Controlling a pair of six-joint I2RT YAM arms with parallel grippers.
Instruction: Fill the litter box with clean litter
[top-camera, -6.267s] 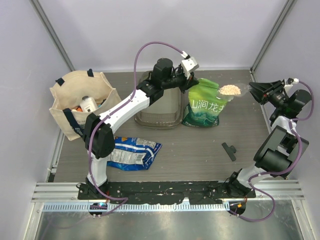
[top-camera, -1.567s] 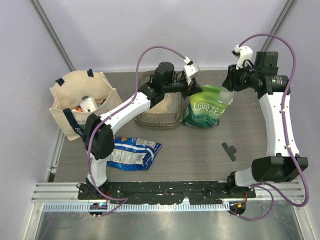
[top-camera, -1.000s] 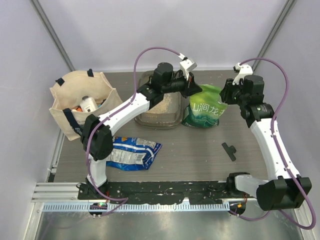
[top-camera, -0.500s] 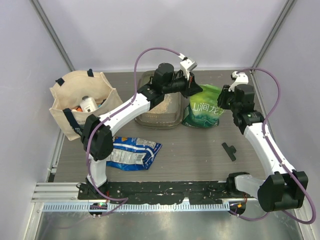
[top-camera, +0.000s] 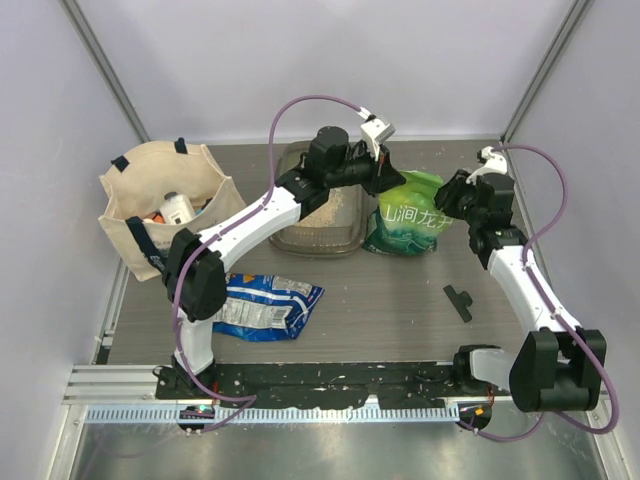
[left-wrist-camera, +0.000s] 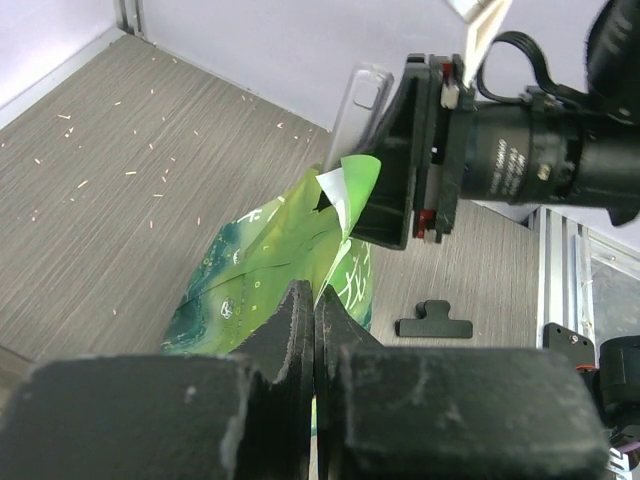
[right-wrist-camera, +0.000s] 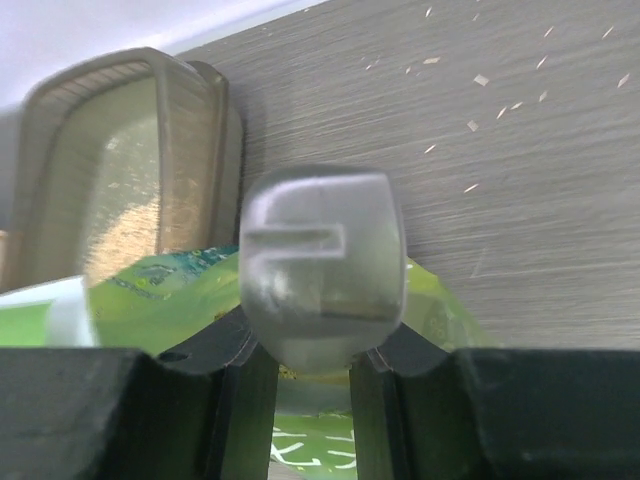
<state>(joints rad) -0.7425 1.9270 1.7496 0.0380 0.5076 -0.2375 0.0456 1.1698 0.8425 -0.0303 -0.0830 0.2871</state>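
Observation:
The litter box (top-camera: 322, 222) is a smoky translucent tray at the back centre, with tan clean litter (top-camera: 322, 205) in it. It also shows in the right wrist view (right-wrist-camera: 190, 120), with litter (right-wrist-camera: 125, 235) inside. A green-and-white bag (top-camera: 408, 215) stands just right of it. My left gripper (top-camera: 385, 183) is shut, pinching the bag's upper edge (left-wrist-camera: 270, 260). My right gripper (top-camera: 447, 197) is shut on a clear plastic scoop (right-wrist-camera: 322, 265) at the bag's open top. No litter shows in the scoop. The left wrist view shows the scoop (left-wrist-camera: 358, 105) above the bag.
A beige tote bag (top-camera: 165, 205) with items stands at the left. A blue crinkly packet (top-camera: 265, 305) lies front left. A black clip (top-camera: 459, 302) lies on the table at the right, also in the left wrist view (left-wrist-camera: 433, 326). Walls enclose the table.
The right gripper carried the scoop away from the far right, then came down to the bag's open top. The litter heaped in the scoop is gone. The left gripper kept its hold.

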